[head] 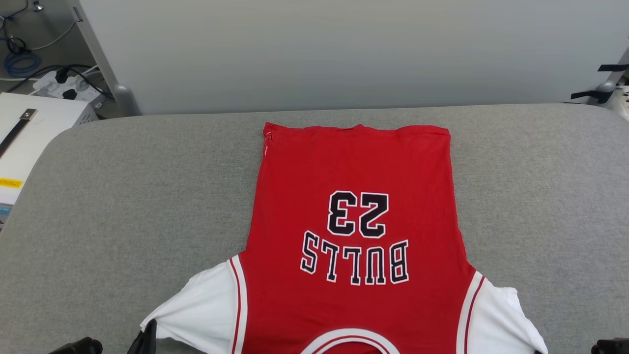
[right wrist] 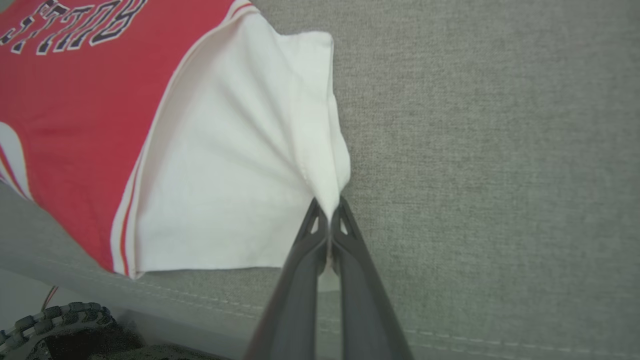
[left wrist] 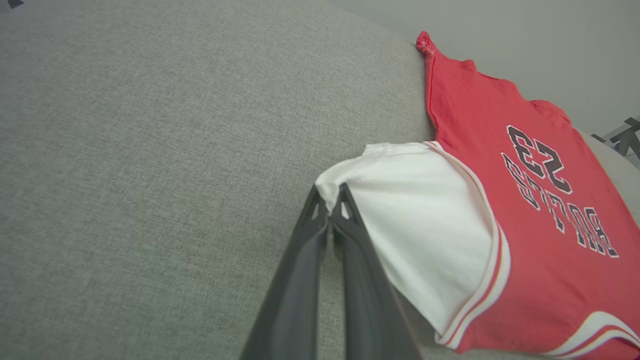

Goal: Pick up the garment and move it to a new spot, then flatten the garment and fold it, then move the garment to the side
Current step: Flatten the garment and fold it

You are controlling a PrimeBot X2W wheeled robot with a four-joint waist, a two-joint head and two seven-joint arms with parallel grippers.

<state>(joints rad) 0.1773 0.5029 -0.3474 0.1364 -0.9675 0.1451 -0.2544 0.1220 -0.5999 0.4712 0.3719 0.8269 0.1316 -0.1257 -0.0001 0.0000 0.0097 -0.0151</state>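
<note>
- Far left of the head view: a white box [head: 29, 142] and cables [head: 22, 61] are cut off by the frame edge; details too small to make out
- left gripper [left wrist: 329, 197]: in the head view only a dark finger end [head: 147, 337] shows at the bottom edge, the rest cut off; in the left wrist view its jaws are pressed together, pinching the outer corner of the left sleeve [left wrist: 415, 220]
- garment [head: 354, 167]: lies flat, chest side up, in the middle of the grey worktop [head: 123, 196]; hem at the far end, near the pale back panel [head: 344, 49]; lettering [head: 356, 238] reads upside down; collar [head: 350, 341] is cut off at the bottom edge, only an arc of trim visible
- right sleeve [right wrist: 235, 160]: spread on the worktop, creases running to its outer corner
- right gripper [right wrist: 328, 207]: jaws closed on that corner; in the head view only a dark scrap [head: 609, 345] at the lower right, hard to read
</note>
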